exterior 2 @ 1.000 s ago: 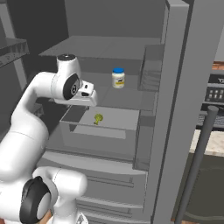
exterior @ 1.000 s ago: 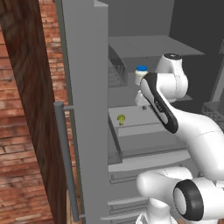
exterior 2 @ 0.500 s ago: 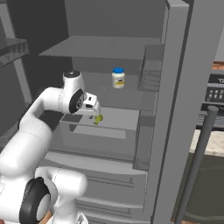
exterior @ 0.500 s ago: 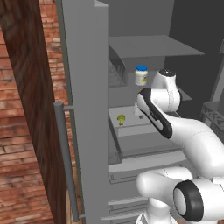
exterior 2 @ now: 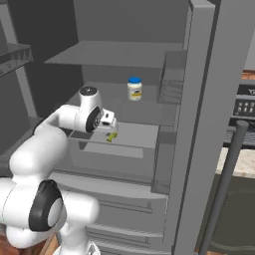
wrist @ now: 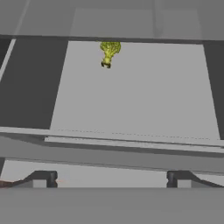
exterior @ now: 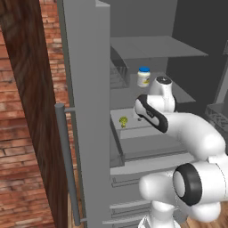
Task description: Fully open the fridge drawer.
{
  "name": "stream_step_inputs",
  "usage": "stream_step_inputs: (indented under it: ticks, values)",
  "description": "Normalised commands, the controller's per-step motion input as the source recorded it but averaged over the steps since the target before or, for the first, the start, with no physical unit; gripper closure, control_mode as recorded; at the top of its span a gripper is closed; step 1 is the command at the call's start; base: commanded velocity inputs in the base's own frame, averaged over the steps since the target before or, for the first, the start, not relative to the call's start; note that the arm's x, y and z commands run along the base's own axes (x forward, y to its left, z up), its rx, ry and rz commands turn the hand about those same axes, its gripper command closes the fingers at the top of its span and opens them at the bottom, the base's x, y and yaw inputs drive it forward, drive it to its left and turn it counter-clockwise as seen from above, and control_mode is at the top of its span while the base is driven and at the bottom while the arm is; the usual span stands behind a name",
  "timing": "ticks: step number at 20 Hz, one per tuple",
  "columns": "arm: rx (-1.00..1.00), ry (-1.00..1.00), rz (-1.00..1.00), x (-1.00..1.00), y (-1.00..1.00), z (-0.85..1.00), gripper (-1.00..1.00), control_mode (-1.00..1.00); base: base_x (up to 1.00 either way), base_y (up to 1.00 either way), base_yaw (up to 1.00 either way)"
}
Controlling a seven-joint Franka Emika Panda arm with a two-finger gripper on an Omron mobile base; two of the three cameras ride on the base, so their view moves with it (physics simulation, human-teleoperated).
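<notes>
Since lowered: gripper (wrist: 109,178) nearer fridge drawer (wrist: 131,144).

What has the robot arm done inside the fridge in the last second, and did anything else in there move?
The arm has dropped from beside the jar shelf and swung its tool down over the fridge drawer, with the fingers spread apart and holding nothing. The drawer, the small green broccoli in it and the blue-lidded jar on the shelf above stayed put.

A small broccoli floret (wrist: 108,51) lies at 12 o'clock on the fridge drawer (wrist: 131,100); a blue-lidded jar (exterior 2: 134,89) stands on the shelf (exterior 2: 149,107) above.
</notes>
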Motion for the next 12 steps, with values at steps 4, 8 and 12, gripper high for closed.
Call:
stream_step_inputs:
  ticks: [4, 8, 12]
  values:
    - [0.03, -0.01, -0.04, 0.38, 0.0, -0.28, -1.0, -1.0, 0.0, 0.0, 0.0]
    - [0.02, 0.0, -0.04, 0.32, -0.05, -0.32, -1.0, -1.0, 0.0, 0.0, 0.0]
    - [0.0, 0.0, -0.04, 0.36, 0.0, -0.2, -1.0, -1.0, 0.0, 0.0, 0.0]
